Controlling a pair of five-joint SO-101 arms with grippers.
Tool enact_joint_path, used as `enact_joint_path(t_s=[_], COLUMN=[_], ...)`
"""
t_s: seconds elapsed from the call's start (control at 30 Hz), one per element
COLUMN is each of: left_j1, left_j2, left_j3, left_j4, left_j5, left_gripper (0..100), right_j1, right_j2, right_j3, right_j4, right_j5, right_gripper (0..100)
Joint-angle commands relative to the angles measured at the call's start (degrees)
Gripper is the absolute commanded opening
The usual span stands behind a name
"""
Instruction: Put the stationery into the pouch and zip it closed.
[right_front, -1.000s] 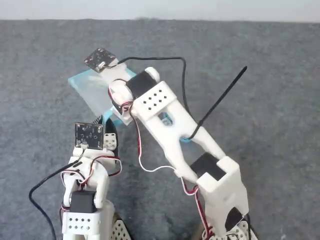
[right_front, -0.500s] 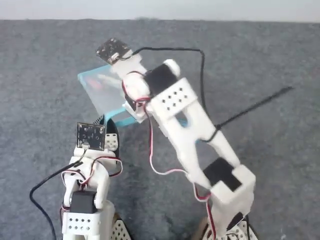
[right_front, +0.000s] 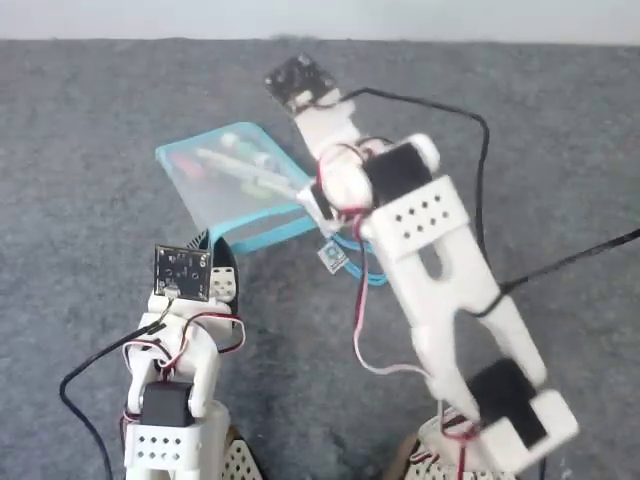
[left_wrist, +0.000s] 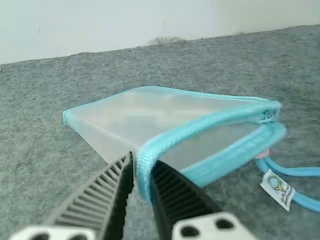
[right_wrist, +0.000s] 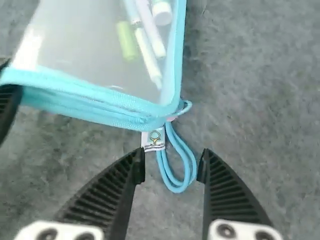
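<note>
Right arm is swinging off the pouch (right_front: 235, 185), uncovering it. Pouch is resting on the worktop (right_front: 100, 120), pens (right_wrist: 145, 35) showing inside. Left hand (left_wrist: 141, 167) is pinching its zip-edge corner. Right hand (right_wrist: 172, 155) is spread, straddling the cord loop (right_wrist: 175, 187). Pouch is looking light, floppy and slick (the film likely slipping), so the loop or the stiffer zip tape is looking like the safest hold.
</note>
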Motion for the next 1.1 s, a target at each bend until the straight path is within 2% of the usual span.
enact_joint_path(t_s=[0.0, 0.17, 0.3, 0.83, 1.07], left_j1=[0.44, 0.53, 0.53, 0.62, 0.7], left_j2=[0.09, 0.09, 0.09, 0.09, 0.09], left_j3=[-0.48, -0.48, -0.48, -0.48, -0.48], left_j4=[0.18, 0.18, 0.18, 0.18, 0.18], left_j5=[-0.44, -0.44, -0.44, -0.44, -0.44], left_gripper=[1, 1, 1, 1, 1], right_j1=[0.92, 0.75, 0.84, -1.19, -1.01], right_j2=[-9.71, -14.11, -12.79, 1.54, 3.21], right_j3=[15.12, 35.43, 44.48, 46.07, 45.8], right_j4=[-11.82, -30.81, -41.71, -59.47, -61.93], right_j5=[-2.99, -6.68, -9.23, -9.49, -9.49], right_gripper=[18.0, 18.0, 18.2, 18.4, 18.4])
